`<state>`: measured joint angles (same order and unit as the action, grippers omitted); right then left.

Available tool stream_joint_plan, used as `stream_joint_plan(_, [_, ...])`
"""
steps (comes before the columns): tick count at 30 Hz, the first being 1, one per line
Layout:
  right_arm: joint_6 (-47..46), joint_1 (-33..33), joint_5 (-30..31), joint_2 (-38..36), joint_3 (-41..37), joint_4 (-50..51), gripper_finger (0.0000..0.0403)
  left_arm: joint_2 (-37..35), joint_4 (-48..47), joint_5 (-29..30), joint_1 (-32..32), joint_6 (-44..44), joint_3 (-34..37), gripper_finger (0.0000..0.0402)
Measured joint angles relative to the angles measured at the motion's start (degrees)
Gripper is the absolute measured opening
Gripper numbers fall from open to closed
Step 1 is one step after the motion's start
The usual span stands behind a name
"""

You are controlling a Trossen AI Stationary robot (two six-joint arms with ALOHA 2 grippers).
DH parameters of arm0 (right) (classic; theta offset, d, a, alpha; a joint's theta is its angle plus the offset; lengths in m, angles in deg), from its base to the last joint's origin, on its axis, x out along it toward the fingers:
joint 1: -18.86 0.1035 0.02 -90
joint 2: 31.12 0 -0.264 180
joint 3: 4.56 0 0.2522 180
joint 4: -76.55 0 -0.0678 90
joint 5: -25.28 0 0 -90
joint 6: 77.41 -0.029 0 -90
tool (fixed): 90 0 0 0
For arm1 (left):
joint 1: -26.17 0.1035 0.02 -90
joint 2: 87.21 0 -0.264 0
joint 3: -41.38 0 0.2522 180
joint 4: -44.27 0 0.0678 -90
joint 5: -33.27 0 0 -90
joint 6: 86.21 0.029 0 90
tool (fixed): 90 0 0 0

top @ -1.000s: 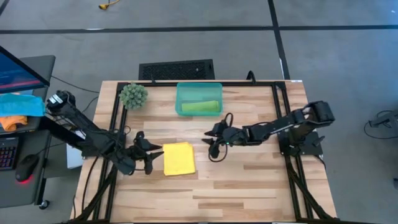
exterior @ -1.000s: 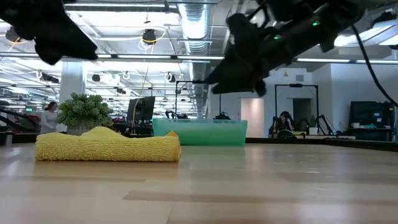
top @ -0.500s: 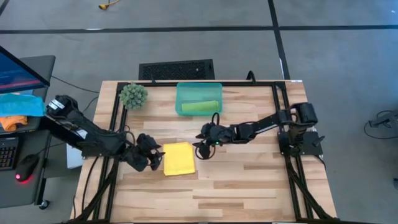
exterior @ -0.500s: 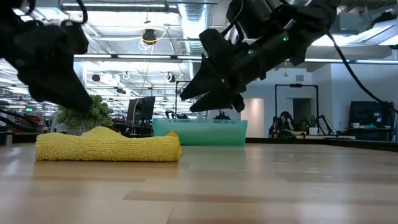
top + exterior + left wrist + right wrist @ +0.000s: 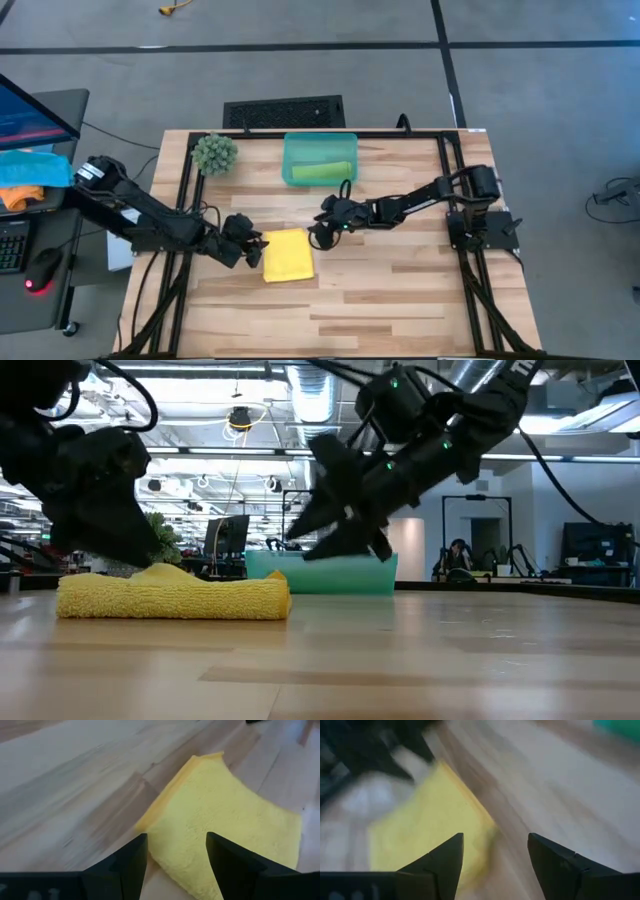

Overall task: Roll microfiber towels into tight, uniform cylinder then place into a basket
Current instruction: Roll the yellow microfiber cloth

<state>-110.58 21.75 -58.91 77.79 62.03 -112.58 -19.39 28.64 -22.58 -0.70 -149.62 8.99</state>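
Yellow towel [image 5: 288, 255] folded flat on counter [image 5: 400, 290]. Left pincer [image 5: 252, 245] wide open, empty, at towel's left edge. Right pincer [image 5: 320, 236] wide open, empty, just beside towel's far right corner. Green towel [image 5: 322, 172] in basket [image 5: 320, 140].

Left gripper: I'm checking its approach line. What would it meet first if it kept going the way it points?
Most likely the yellow towel: the open left gripper points straight at its near edge.
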Motion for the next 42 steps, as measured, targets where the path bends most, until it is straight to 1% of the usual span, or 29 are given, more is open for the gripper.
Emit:
stream_joint_plan(3, [0.02,0.09,-0.84,0.59,-0.39,0.30,0.0245,1.85,0.34,-0.90,0.62,-0.40,0.22,0.0194])
stream_joint_plan(5, [0.00,0.08,-0.96,2.24,1.11,-1.31,0.0245,3.05,0.35,-0.98,0.76,-1.11,0.26,0.0194])
stream_joint_plan(7, [0.01,0.07,-1.16,2.74,1.05,0.76,0.0245,5.02,1.78,-0.91,0.99,-1.40,0.26,0.0194])
stream_joint_plan(10, [0.04,0.01,-1.49,5.60,3.32,-0.52,0.0245,7.12,3.41,-1.71,1.43,-1.50,0.26,0.0194])
stream_joint_plan(13, [0.04,0.05,-3.20,6.15,4.34,0.83,0.0245,9.42,4.21,-2.38,1.81,-1.58,0.26,0.0194])
stream_joint_plan(15, [0.05,0.06,-4.15,7.33,5.36,0.23,0.0245,11.13,6.16,-2.17,2.22,-1.39,0.17,0.0194])
stream_joint_plan(18, [0.04,-0.04,-4.87,7.79,5.43,2.32,0.0245,13.33,8.85,-2.19,2.83,-0.13,0.12,0.0194])
stream_joint_plan(20, [-0.37,-0.04,-5.46,8.35,6.57,1.64,0.0245,14.21,10.19,-2.21,3.11,0.43,0.09,0.0194])
stream_joint_plan(24, [-1.36,-0.09,-8.40,8.63,6.37,3.28,0.0244,14.66,11.37,-2.52,3.16,0.85,0.09,0.0194])
stream_joint_plan(28, [-1.36,-0.06,-8.67,8.56,6.46,4.27,0.0237,14.76,13.80,-3.39,3.17,3.27,0.16,0.0194])
stream_joint_plan(32, [-1.36,-0.04,-10.93,8.56,6.42,4.04,0.0208,14.90,16.16,-4.79,3.19,5.50,0.22,0.0194])
stream_joint_plan(37, [-1.31,0.03,-12.01,8.60,6.35,4.20,0.0145,14.90,16.86,-5.64,3.14,6.82,0.22,0.0192])
stream_joint_plan(39, [-1.12,0.07,-12.01,8.60,6.35,4.00,0.0117,14.90,16.84,-5.64,3.12,7.20,0.22,0.0183])
stream_joint_plan(42, [-0.89,0.07,-12.06,8.60,6.35,4.04,0.0079,14.90,16.88,-6.08,3.10,8.42,0.22,0.0156])
